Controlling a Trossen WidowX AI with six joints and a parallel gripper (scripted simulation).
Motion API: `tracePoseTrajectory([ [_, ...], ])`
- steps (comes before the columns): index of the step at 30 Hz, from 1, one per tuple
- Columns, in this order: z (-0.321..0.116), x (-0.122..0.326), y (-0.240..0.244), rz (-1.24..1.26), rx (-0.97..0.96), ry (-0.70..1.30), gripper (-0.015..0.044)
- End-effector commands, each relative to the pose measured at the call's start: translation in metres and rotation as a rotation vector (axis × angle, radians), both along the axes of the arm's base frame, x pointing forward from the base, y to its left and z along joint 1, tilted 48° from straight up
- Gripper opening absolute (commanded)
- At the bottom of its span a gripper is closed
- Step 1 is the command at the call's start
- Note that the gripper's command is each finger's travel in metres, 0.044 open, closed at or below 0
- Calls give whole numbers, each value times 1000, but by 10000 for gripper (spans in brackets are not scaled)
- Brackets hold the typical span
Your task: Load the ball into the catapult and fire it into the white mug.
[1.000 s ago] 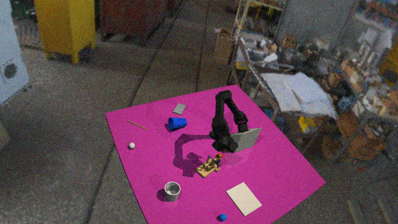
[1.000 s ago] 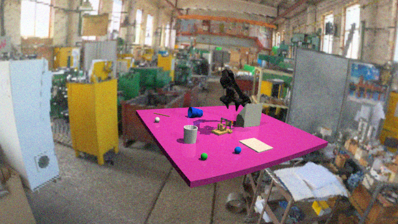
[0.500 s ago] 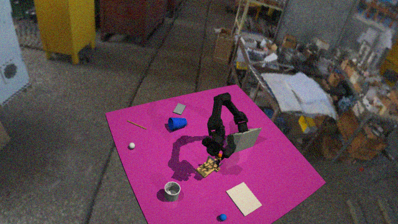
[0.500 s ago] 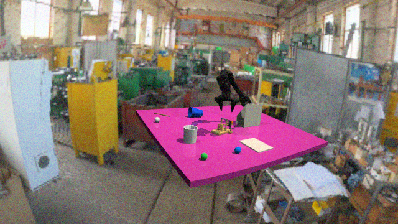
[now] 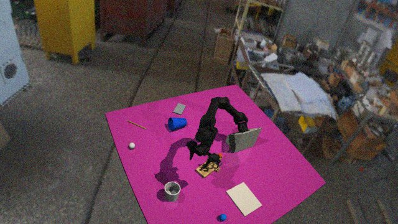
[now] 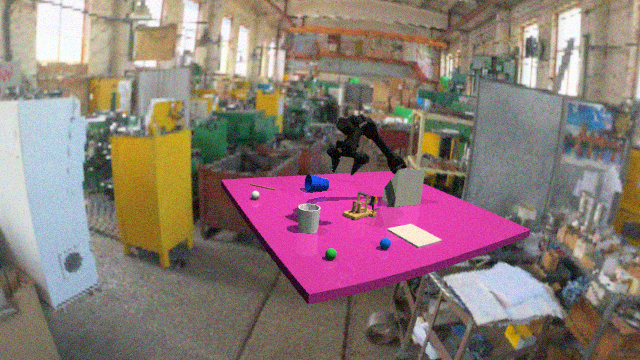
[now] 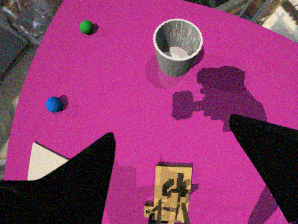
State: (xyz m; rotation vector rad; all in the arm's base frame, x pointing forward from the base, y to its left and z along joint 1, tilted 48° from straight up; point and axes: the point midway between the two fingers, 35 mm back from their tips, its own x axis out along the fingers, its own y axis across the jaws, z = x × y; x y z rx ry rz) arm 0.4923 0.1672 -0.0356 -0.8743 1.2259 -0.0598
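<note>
Above the catapult [image 5: 203,172] [image 6: 356,215] [image 7: 164,175], long axis roughly toward the mug [image 5: 172,196] [image 6: 309,220] [image 7: 175,67], fingers [image 5: 191,150] [image 6: 335,159] wide open

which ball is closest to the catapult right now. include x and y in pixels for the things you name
The orange ball [image 5: 220,155], at the catapult's [image 5: 203,173] [image 6: 357,215] [image 7: 173,175] end; the white, green and blue balls lie well away from it.

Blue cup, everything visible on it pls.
The blue cup lies on its side on the magenta table. It is tapered, with a wide open mouth, a narrower base and a darker interior; it looks like plastic. No handle shows. It sits between the thin stick and the arm. Only the table appears to touch it. Contents: cannot tell.
</note>
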Motion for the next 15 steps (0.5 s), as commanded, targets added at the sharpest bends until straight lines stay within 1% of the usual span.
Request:
tracePoseTrajectory([
  [1, 16, 41, 9, 89, -12, -110, 440],
  [6, 40, 77, 15, 161, -35, -224, 440],
  [15, 41, 79, 16, 164, -36, -228, 440],
])
